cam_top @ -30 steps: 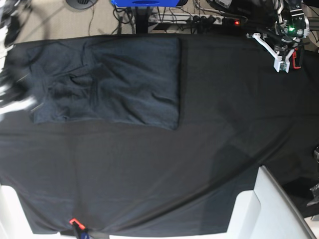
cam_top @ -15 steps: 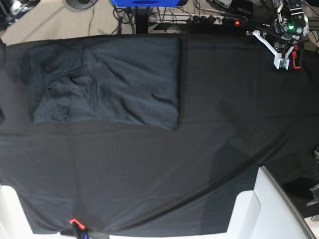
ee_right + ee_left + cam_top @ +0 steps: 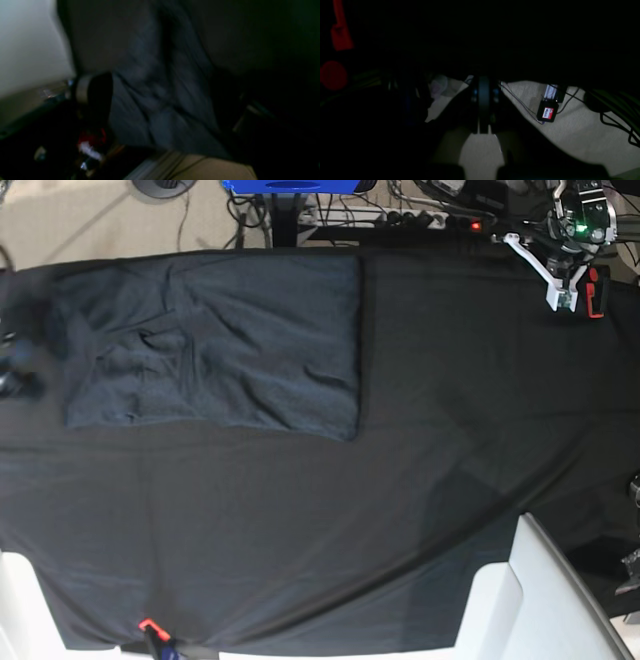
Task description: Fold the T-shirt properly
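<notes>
A black tablecloth (image 3: 400, 480) covers the table. On its far left part lies the T-shirt (image 3: 215, 345), a wrinkled rectangle, seemingly folded. The left hand (image 3: 572, 275) rests shut and empty at the far right corner, apparently parked aside. The right hand (image 3: 15, 365) is blurred at the left edge; I cannot tell its opening.

Right wrist view smeared; T-shirt (image 3: 160, 105) folds barely readable. Right gripper (image 3: 14, 365) a blur at base view's edge, seemingly cut off.
</notes>
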Motion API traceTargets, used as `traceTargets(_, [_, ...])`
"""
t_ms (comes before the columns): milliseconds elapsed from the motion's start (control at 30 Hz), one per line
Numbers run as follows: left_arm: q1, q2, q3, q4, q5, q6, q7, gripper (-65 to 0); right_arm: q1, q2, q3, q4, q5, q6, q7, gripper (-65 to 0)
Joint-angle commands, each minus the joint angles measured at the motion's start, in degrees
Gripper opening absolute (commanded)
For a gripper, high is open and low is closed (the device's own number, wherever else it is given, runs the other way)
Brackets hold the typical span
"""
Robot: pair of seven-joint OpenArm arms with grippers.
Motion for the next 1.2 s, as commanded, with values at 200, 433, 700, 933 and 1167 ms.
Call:
traceTargets(200, [0.88,-0.84,-0.36,0.86,0.19,-0.03,-0.40,-65.0,-0.90,2.76,-8.44,-1.24,1.15,0.43,6.66,-12.3])
traceTargets(433, [0.53,-0.84,-0.36,0.86,0.19,-0.03,-0.40,-65.0,-0.64,-1.37,-8.44,-1.15,-6.85,0.61,6.66,-12.5])
traceTargets(700, [0.44,-0.92,-0.36,0.86,0.19,-0.03,-0.40,-65.0,-0.81,-6.82,-8.44,-1.06,-18.90,11.51,3.40,-13.7])
traceTargets(933, [0.44,-0.92,-0.36,0.86,0.19,-0.03,-0.40,-65.0,-3.19,-10.25,-8.44,4.56,-22.24,12.74,0.59,-28.2])
traceTargets(1167, [0.44,-1.01,-0.36,0.60,0.19,-0.03,-0.57,-65.0,-4.07,-10.07,-7.91,5.62,-22.24,12.65,0.68,-28.8])
